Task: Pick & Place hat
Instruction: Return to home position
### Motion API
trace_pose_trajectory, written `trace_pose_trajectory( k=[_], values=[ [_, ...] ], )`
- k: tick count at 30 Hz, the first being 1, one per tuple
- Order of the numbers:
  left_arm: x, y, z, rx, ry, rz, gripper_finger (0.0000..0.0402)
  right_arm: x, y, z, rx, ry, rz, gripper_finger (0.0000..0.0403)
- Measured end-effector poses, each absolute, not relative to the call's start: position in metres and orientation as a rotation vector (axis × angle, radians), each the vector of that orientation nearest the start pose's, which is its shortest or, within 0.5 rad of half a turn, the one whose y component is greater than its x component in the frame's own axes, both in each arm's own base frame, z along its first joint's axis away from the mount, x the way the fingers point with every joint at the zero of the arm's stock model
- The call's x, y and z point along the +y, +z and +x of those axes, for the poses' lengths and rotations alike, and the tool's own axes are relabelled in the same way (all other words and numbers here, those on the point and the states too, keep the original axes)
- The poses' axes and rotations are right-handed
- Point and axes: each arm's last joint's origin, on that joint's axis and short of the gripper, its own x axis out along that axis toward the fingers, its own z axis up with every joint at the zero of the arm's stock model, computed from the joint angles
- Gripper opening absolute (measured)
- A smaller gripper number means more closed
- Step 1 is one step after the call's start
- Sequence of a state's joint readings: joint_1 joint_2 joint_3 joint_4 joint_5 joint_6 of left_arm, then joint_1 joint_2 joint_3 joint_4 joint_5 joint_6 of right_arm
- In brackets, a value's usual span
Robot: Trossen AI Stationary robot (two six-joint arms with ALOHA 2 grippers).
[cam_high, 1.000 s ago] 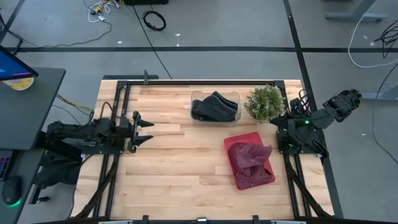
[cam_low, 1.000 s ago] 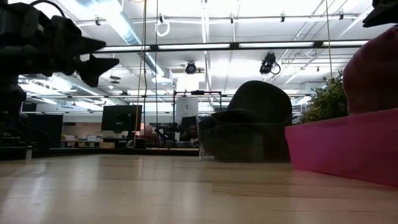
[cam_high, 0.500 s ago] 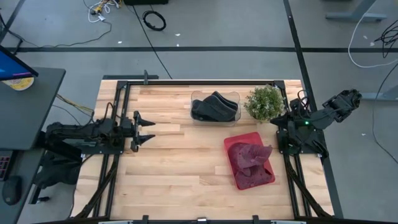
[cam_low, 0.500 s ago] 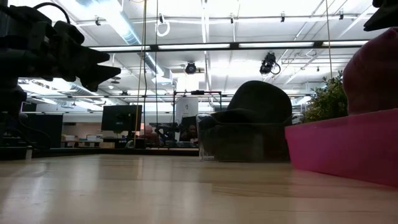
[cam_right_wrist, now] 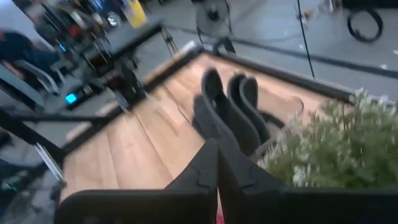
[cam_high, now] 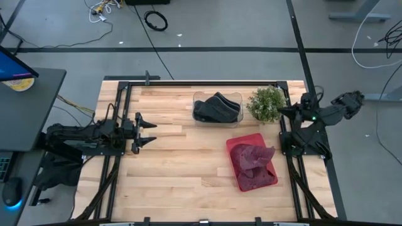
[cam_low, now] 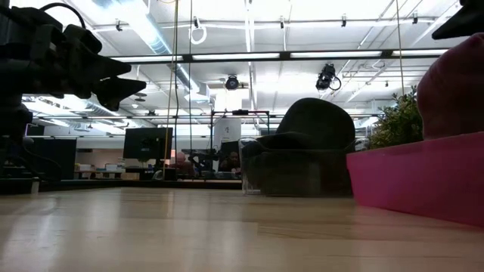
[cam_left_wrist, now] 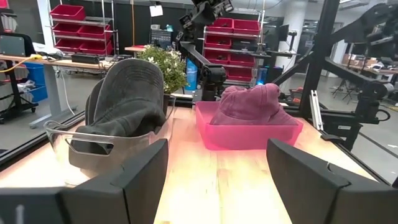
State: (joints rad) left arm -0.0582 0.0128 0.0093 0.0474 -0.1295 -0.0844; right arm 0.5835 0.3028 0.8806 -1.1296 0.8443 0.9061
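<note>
Wooden planks of the surface carried 2 bins toward the right side. One was the transparent bin, holding the black caps. The other was the red bin, with the red cap heaped inside. Just beside the transparent bin stood a potted plant. The left hand hovered above the left side, fingers apart and empty. The right hand sat at the right edge, close beside the plant, fingers together on nothing. With every cap binned, only the retreat seemed left. The right arm should probably lift clear of the foliage before folding back, keeping wide of both bins.
</note>
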Motion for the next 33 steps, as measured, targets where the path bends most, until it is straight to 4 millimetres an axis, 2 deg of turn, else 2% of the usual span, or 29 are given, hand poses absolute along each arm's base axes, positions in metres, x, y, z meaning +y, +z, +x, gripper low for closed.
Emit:
trace_pose_trajectory(
  k=[3,7,20,24,33],
  values=[
    [-0.002,0.170,0.098,-0.047,0.068,-0.088,0.0277,-0.015,0.323,0.017,0.171,-0.391,0.525,0.0002],
    [-0.002,0.170,0.098,-0.049,0.067,-0.089,0.0277,-0.014,0.318,0.020,0.023,-0.321,0.495,0.0001],
    [-0.002,0.171,0.098,-0.051,0.066,-0.089,0.0277,0.014,0.267,0.057,-0.371,-0.135,0.429,0.0000],
    [-0.002,0.171,0.098,-0.051,0.068,-0.089,0.0277,0.017,0.257,0.063,-0.418,-0.113,0.434,0.0000],
    [-0.002,0.171,0.098,-0.050,0.069,-0.089,0.0277,0.015,0.246,0.070,-0.428,-0.056,0.416,0.0000]
  ],
)
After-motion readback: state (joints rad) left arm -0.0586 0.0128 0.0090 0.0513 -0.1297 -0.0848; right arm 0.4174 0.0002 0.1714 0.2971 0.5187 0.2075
